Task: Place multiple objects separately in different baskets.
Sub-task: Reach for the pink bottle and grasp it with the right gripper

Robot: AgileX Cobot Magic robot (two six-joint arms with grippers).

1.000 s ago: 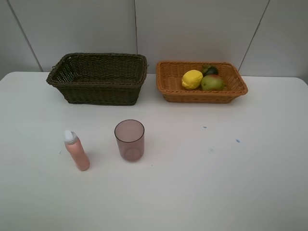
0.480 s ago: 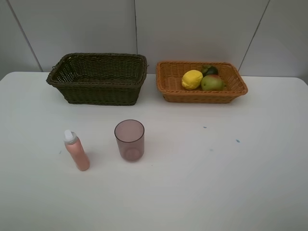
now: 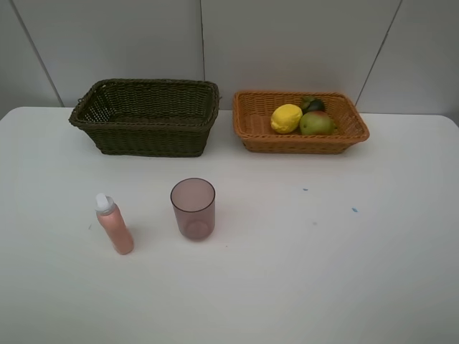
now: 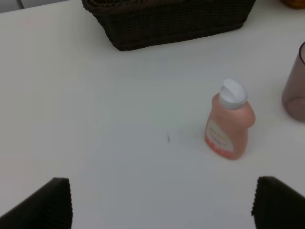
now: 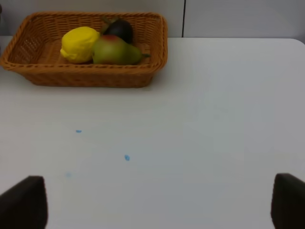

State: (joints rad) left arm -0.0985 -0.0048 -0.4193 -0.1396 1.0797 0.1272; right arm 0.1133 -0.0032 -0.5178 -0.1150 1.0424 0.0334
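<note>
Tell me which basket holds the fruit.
The shallower orange basket: lemon, pear and mangosteen lie inside. The dark basket shows none.

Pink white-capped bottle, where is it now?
In the exterior high view, the pink white-capped bottle stands upright on the left, beside the translucent mauve plastic cup, in front of the dark olive wicker basket.

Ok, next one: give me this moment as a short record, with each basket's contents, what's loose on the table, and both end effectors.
orange basket: holds lemon, pear and mangosteen
dark basket: no item visible inside
table: pink bottle and mauve cup, both upright, standing apart
left end effector: open, holding nothing, pink bottle ahead of it
right end effector: open, holding nothing
left to sort: pink bottle, mauve cup
</note>
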